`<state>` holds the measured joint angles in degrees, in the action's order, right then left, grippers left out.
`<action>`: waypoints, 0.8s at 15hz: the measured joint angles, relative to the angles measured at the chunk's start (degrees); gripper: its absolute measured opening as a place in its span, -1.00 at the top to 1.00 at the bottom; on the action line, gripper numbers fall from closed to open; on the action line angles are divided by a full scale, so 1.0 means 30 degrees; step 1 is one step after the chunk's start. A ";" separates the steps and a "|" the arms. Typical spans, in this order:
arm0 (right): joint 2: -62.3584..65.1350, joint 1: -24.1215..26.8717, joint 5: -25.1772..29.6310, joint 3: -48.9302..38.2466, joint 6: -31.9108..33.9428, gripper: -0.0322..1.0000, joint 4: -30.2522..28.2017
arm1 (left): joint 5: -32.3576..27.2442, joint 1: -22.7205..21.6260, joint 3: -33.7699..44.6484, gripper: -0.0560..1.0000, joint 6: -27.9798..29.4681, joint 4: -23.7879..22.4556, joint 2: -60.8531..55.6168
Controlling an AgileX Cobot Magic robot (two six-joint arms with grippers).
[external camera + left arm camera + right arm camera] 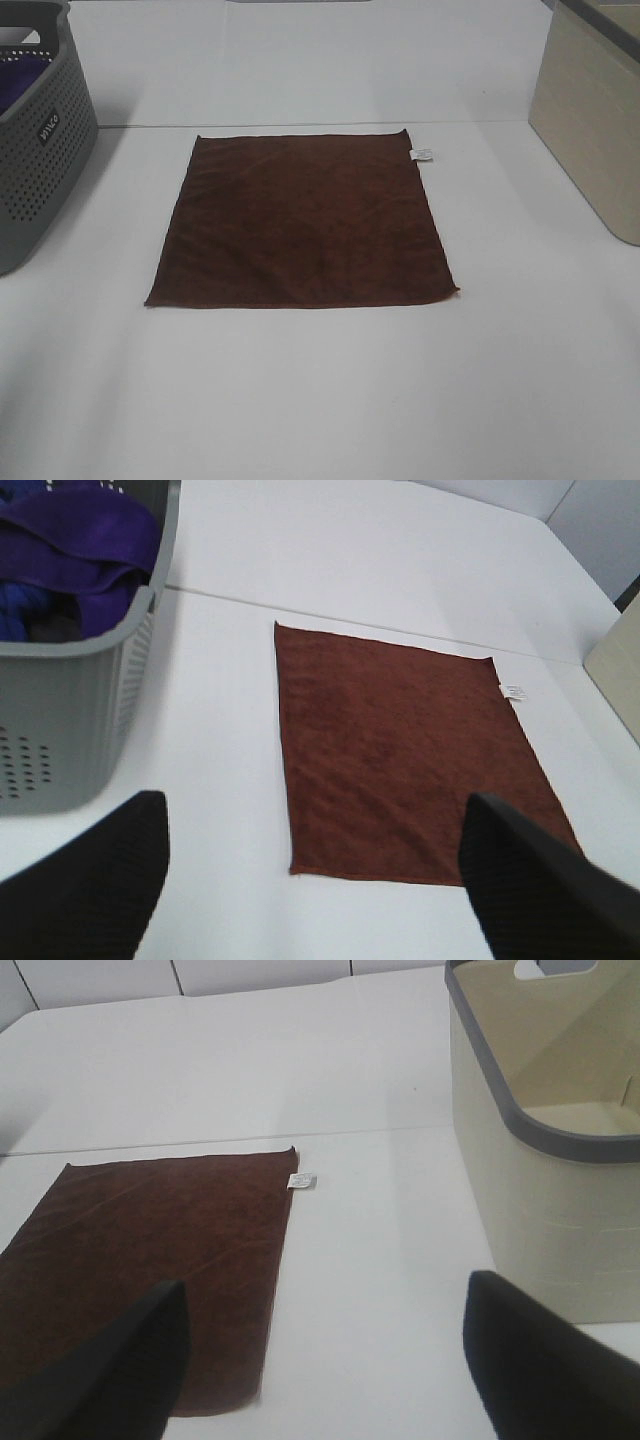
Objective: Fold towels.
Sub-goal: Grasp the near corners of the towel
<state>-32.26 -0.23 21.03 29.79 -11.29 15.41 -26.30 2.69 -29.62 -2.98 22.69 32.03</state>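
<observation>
One dark reddish-brown towel (300, 222) lies spread flat and square on the white table, its small white tag (423, 154) at the far right corner. Neither arm shows in the exterior high view. In the left wrist view my left gripper (315, 900) hovers open on the near side of the towel (400, 750), black fingers (95, 885) wide apart with nothing between them. My right gripper (325, 1370) is open too, off the right edge of the towel (140, 1260), holding nothing. The tag (302, 1180) also shows there.
A grey perforated basket (45, 150) stands at the left edge of the table, with a purple cloth (85, 540) inside. A beige bin (595, 130) with a grey rim stands at the right. A seam (300, 127) crosses the white table just behind the towel.
</observation>
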 joint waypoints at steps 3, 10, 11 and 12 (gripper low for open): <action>-0.4297 0.0000 -0.0573 0.0458 0.0000 -0.43 0.0821 | 0.1165 0.0000 0.0000 -0.54 0.0000 0.2578 0.4450; -1.4400 0.0000 0.4603 0.5061 -0.0038 -0.43 0.1700 | 0.1222 0.0000 -0.1108 -0.54 -0.3552 0.7697 1.3465; -1.5947 0.0000 0.5921 0.6112 -0.0153 -0.43 0.1967 | 0.0936 0.0000 -0.1700 -0.54 -0.4908 0.8843 1.4973; -1.7533 0.0000 0.6952 0.7200 -0.0649 -0.43 0.2349 | 0.0516 0.0000 -0.2330 -0.54 -0.5978 0.9798 1.6177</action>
<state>-84.86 -0.23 41.88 51.39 -13.24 22.46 -24.75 2.69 -36.61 -20.91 52.08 80.56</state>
